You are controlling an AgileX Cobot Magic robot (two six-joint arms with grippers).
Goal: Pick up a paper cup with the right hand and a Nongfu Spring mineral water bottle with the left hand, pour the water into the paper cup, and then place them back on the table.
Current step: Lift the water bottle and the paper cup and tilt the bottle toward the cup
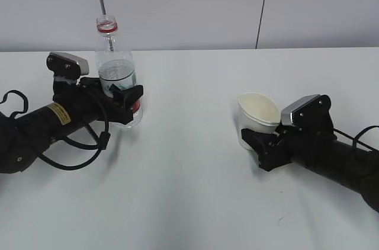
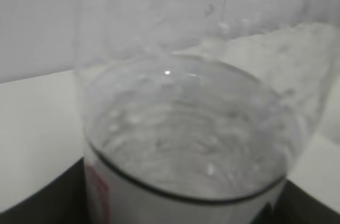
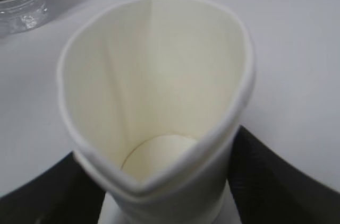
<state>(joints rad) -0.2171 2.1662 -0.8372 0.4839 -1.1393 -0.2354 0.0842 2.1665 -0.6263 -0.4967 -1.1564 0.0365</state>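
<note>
The water bottle (image 1: 116, 72) stands upright on the white table (image 1: 189, 191) at the left, uncapped, with a red neck ring and water in its lower half. My left gripper (image 1: 124, 103) is closing on its labelled waist. In the left wrist view the bottle (image 2: 186, 144) fills the frame between dark fingers (image 2: 37, 203). The paper cup (image 1: 258, 118) sits at the right, squeezed out of round. My right gripper (image 1: 256, 143) is shut on its lower wall. In the right wrist view the cup (image 3: 159, 102) looks empty, its lower wall pinched between black fingers (image 3: 276, 181).
The back table edge meets a grey wall (image 1: 189, 1) with a thin dark vertical seam. The bottle's base (image 3: 21, 1) shows at the top left of the right wrist view. Open tabletop lies between the two arms.
</note>
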